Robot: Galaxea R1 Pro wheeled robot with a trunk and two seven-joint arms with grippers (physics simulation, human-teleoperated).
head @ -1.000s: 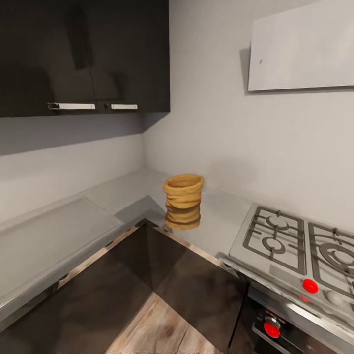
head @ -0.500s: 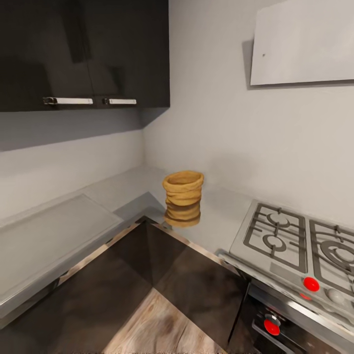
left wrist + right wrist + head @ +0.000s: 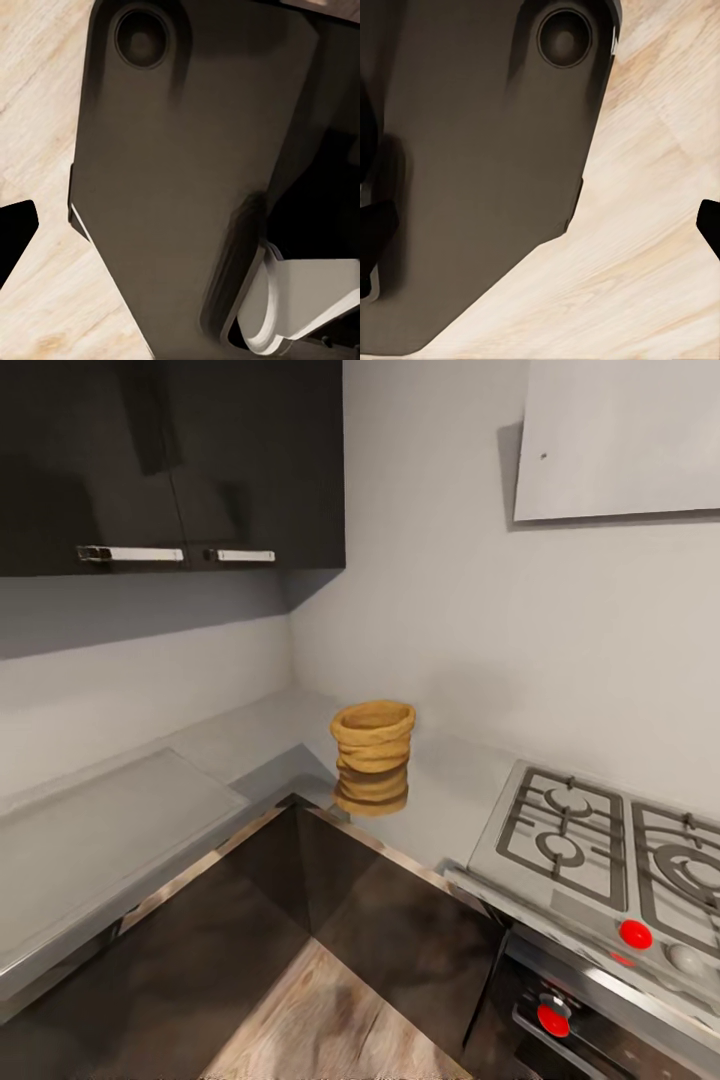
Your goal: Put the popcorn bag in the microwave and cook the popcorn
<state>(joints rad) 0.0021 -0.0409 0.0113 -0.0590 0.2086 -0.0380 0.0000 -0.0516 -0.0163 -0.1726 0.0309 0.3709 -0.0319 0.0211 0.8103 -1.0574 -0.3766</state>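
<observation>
The mustard-yellow popcorn bag (image 3: 372,755) stands upright on the pale grey countertop (image 3: 455,795), in the kitchen's inner corner near the wall. The microwave is out of view. In the right wrist view my right gripper (image 3: 542,229) hangs over the robot's dark base and the wood floor, open, with a black fingertip (image 3: 376,232) at each side edge and nothing between them. In the left wrist view my left gripper (image 3: 180,232) also hangs over the base. One black fingertip (image 3: 15,232) sits at the frame's edge, so it reads as open and empty.
A steel gas hob (image 3: 590,850) lies right of the bag, with a red-knobbed oven (image 3: 553,1018) below it and a flat white hood (image 3: 620,440) above. Dark wall cabinets (image 3: 170,460) hang over the left counter run. Dark base cabinets (image 3: 400,930) frame the wood floor (image 3: 320,1020).
The whole head view has shifted a little, so the camera has moved. The bag stays where it was on the counter.
</observation>
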